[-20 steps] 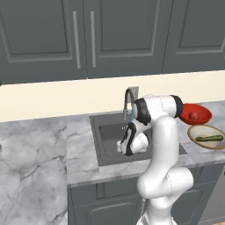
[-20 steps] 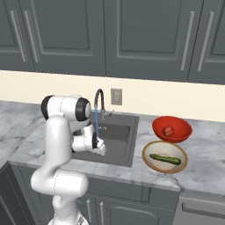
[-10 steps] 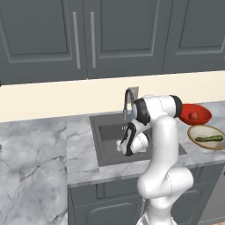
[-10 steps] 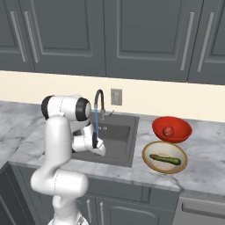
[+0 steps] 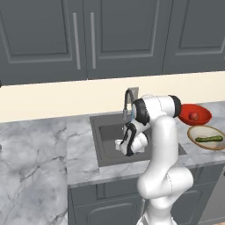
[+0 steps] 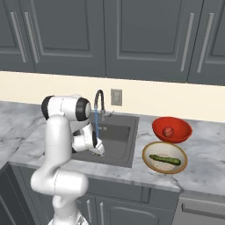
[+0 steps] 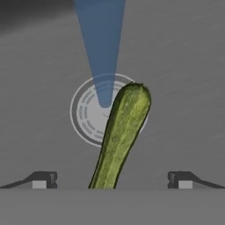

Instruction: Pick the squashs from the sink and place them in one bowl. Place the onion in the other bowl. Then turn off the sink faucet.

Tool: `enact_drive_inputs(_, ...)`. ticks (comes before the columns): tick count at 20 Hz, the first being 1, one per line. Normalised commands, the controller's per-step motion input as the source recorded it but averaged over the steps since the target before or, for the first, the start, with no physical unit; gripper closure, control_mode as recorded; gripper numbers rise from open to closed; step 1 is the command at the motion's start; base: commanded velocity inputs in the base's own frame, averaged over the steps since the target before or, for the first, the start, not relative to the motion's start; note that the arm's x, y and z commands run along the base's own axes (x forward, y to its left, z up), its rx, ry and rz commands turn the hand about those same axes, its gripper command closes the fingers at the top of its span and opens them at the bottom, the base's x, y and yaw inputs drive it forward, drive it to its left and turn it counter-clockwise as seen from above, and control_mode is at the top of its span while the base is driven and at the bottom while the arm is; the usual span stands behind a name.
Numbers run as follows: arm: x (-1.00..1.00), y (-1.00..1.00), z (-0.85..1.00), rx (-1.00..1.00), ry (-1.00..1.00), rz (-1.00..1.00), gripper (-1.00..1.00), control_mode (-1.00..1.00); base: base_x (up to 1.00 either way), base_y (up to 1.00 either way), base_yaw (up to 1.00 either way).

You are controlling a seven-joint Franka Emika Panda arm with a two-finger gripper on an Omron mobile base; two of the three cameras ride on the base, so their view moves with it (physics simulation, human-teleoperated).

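Green squash (image 7: 119, 136) lies over the sink (image 7: 184, 79) drain between the wide-spread jaws.

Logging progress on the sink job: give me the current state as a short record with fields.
squash in sink: one, lying over the drain
squash in beige bowl: one
onion: in red bowl
faucet: running, water stream falling at the drain
gripper: open, straddling the sink squash, not closed on it
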Motion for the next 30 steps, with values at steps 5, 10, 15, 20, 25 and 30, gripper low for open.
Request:
enact_drive_inputs(5, 0.32, -0.37, -0.15, 0.00, 0.00, -0.03, -1.00, -1.00, 0.00, 0.00, 0.00)
enact_drive_inputs(10, 0.34, -0.44, 0.00, 0.00, 0.01, 0.00, -1.00, -1.00, 0.00, 0.00, 0.00)
enact_drive_inputs(15, 0.33, -0.36, 0.00, 0.00, 0.09, 0.00, -1.00, -1.00, 0.00, 0.00, 0.00)
enact_drive_inputs(20, 0.36, -0.17, 0.00, 0.01, 0.15, 0.00, -1.00, -1.00, 0.00, 0.00, 0.00)
enact_drive_inputs(25, 0.30, -0.07, 0.13, 0.00, 0.21, 0.00, -1.00, -1.00, 0.00, 0.00, 0.00)
enact_drive_inputs(30, 0.44, -0.01, 0.03, 0.00, 0.15, 0.00, -1.00, -1.00, 0.00, 0.00, 0.00)
